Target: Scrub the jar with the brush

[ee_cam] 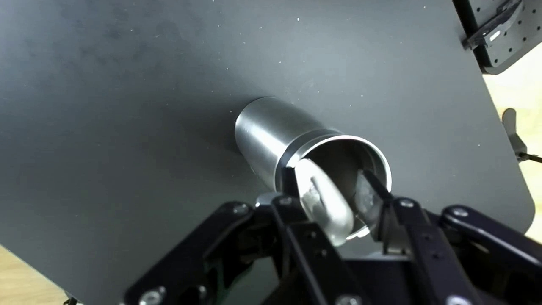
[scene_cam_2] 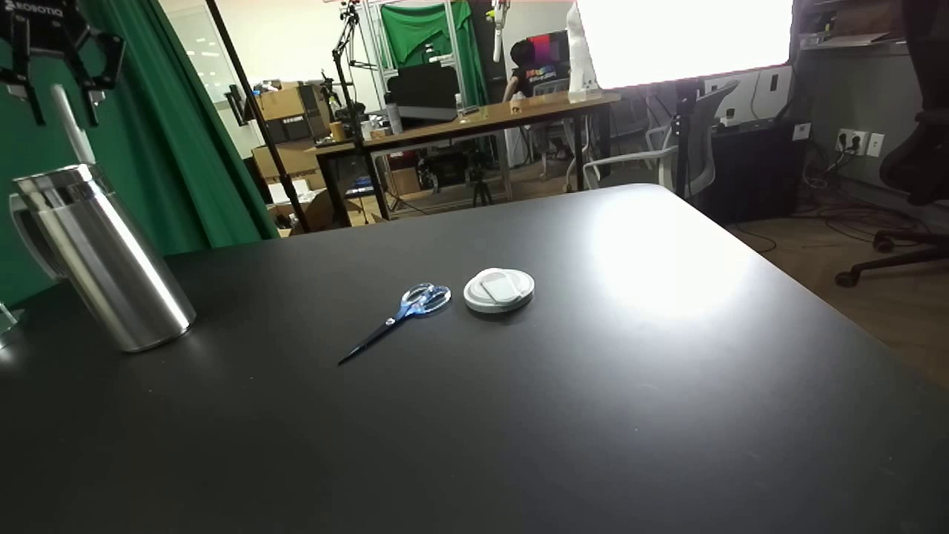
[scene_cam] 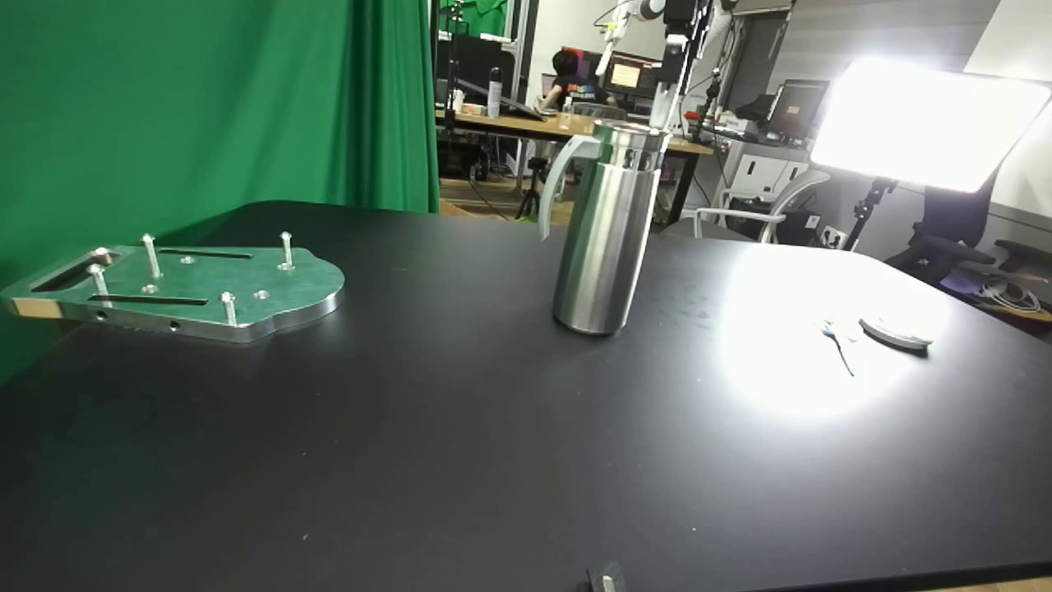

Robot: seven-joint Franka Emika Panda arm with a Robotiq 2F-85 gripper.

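Note:
The jar is a tall shiny steel vessel with a thin side handle; it stands on the black table in both exterior views (scene_cam: 604, 247) (scene_cam_2: 122, 274). The wrist view shows the jar (ee_cam: 271, 131) with its round mouth open. The brush shows only as a pale handle (scene_cam_2: 73, 126) sticking up out of the mouth; its lower part is hidden inside the jar. My gripper (scene_cam_2: 65, 111) is above the mouth, fingers pointing down on either side of the handle. In the wrist view the gripper (ee_cam: 330, 180) is open; the brush handle (ee_cam: 328, 199) lies by the left finger, with a gap to the right finger.
Blue-handled scissors (scene_cam_2: 408, 308) and a round white lid (scene_cam_2: 499, 290) lie on the table, away from the jar. A flat green plate with upright pegs (scene_cam: 205, 284) lies on the jar's handle side. A bright lamp panel (scene_cam: 929, 123) stands beyond the table edge.

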